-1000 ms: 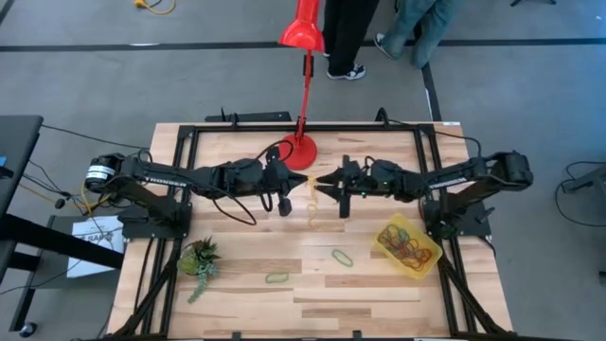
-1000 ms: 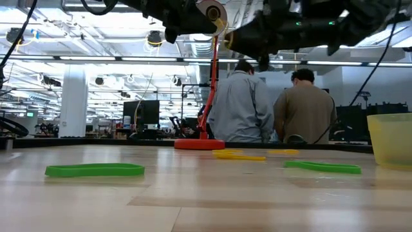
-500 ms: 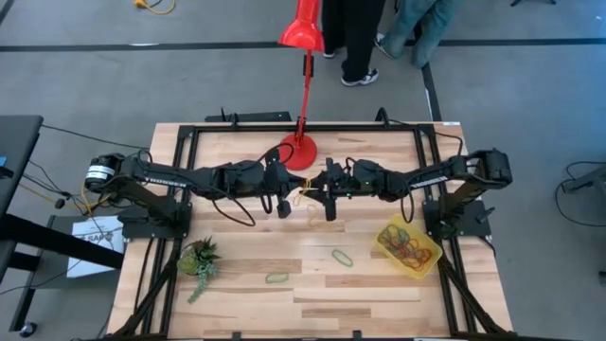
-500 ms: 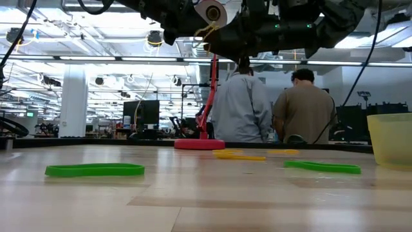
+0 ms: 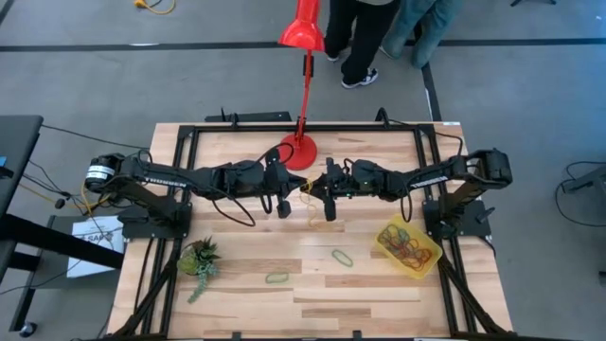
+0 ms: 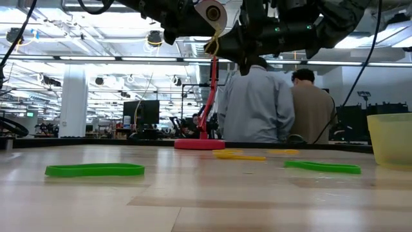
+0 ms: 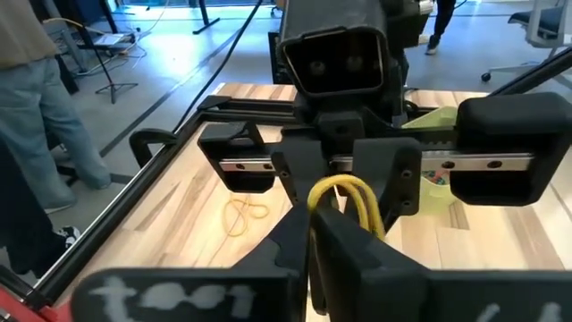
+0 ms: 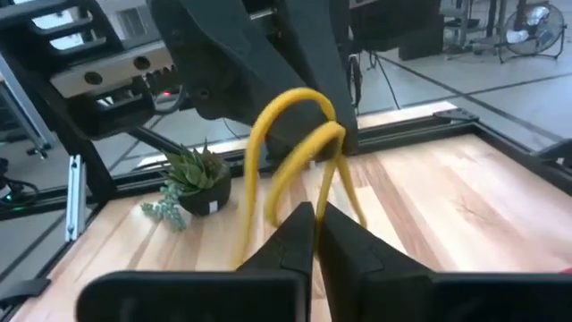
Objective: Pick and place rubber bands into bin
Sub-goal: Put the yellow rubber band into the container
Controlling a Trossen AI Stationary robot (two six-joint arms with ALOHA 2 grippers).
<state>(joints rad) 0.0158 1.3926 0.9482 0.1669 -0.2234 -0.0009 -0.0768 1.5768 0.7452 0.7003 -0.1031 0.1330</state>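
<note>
Both arms raised over mid-table, tips meeting nose to nose just in front of the red lamp base (image 5: 295, 152).

Left gripper (image 5: 296, 188): fingers pinched together on a yellow band (image 7: 347, 199). The loop arches up out of the closed tips.

Right gripper (image 5: 311, 188): fingers also closed, pinching the same yellow band (image 8: 299, 148) from the other side. The band hangs in the air between the two tips, well above the wood; from table level it shows as a small yellow curl (image 6: 211, 44) under the dark grippers.

Bin (image 5: 428, 263): sits on the right side of the table, near the right arm's base, turned at an angle. A heap of mixed-colour bands (image 5: 405, 243) lies inside it. From table level its yellow wall (image 6: 390, 138) stands at the far right.

Loose bands on the wood:
- green band (image 5: 342, 256), front of centre, left of the bin
- second green band (image 5: 276, 278), nearer the front edge
- pale yellow band (image 5: 322, 225), below the grippers, faint against the grain

Small plant (image 5: 199, 260) at front left, apart from all bands.

Two people (image 6: 277, 106) stand beyond the far edge of the table, backs turned.
</note>
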